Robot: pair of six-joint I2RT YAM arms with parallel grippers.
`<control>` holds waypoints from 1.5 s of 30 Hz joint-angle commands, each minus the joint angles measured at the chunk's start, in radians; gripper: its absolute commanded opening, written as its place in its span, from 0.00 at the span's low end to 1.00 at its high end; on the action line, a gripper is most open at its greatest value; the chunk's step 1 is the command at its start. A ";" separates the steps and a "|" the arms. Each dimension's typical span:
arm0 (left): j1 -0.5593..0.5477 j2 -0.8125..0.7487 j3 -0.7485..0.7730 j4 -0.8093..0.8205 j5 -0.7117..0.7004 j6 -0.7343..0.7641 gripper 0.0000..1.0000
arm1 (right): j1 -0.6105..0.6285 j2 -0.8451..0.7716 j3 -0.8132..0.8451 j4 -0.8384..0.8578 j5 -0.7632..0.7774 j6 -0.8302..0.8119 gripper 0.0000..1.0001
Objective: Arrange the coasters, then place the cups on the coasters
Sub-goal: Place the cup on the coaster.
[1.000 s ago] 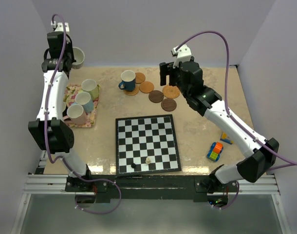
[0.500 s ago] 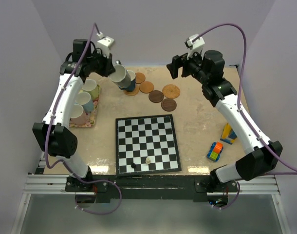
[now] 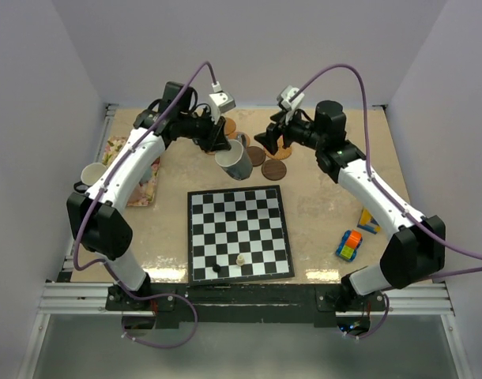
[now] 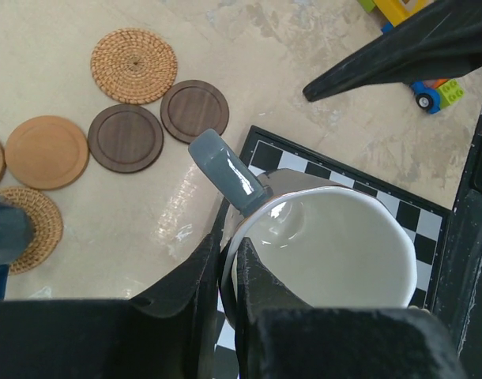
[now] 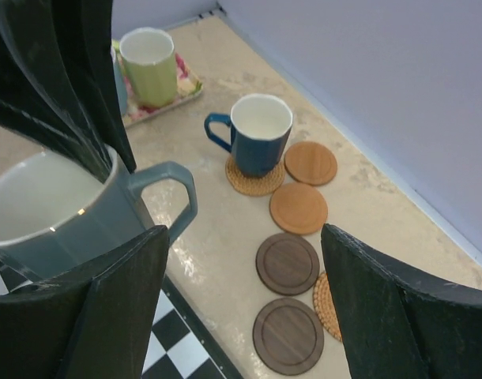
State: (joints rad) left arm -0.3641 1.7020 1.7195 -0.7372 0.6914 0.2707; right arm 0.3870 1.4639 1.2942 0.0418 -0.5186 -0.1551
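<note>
My left gripper (image 4: 229, 251) is shut on the rim of a grey-blue cup (image 4: 328, 245), one finger inside it and one outside. It holds the cup (image 3: 235, 162) in the air just beyond the chessboard's far edge. My right gripper (image 5: 245, 237) is open with nothing in it, above two dark coasters (image 5: 288, 263) (image 5: 288, 335), right of the held cup (image 5: 59, 213). A dark blue cup (image 5: 259, 134) stands on a woven coaster (image 5: 253, 183). Two tan coasters (image 5: 310, 163) (image 5: 299, 208) and another woven coaster (image 4: 133, 65) lie close by. A pale green cup (image 5: 150, 65) stands on the floral mat.
The chessboard (image 3: 238, 233) lies at the centre front with two small pieces (image 3: 240, 259) on its near rows. A toy car (image 3: 348, 245) and a coloured block (image 3: 367, 221) sit at the right. The floral mat (image 3: 146, 193) with a pale cup (image 3: 93, 174) is at the left, partly behind my left arm.
My left arm swung from the far left corner to the middle, carrying the cup down beside the coasters. My right gripper came left and lower, over the dark coasters.
</note>
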 commanded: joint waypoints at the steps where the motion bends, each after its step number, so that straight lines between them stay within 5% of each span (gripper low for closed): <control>1: -0.019 -0.054 -0.014 0.114 0.125 -0.030 0.00 | -0.002 -0.059 -0.050 0.044 -0.044 -0.113 0.81; 29: -0.068 -0.105 -0.069 0.157 0.247 -0.120 0.00 | 0.075 0.001 -0.101 0.035 -0.126 -0.253 0.72; 35: -0.081 -0.116 -0.083 0.159 0.261 -0.128 0.00 | 0.090 0.000 -0.110 0.055 -0.129 -0.258 0.51; 42: -0.084 -0.116 -0.086 0.150 0.151 -0.165 0.00 | 0.104 0.004 -0.108 0.064 -0.087 -0.232 0.00; 44: -0.082 -0.110 -0.081 0.145 0.131 -0.177 0.07 | 0.104 0.003 -0.116 0.078 -0.074 -0.216 0.00; 45: -0.084 -0.111 -0.081 0.151 0.105 -0.201 0.20 | 0.104 -0.007 -0.130 0.104 -0.063 -0.202 0.00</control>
State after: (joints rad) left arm -0.4446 1.6444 1.6184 -0.6510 0.8192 0.1612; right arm 0.4831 1.4677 1.1790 0.0746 -0.6140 -0.3706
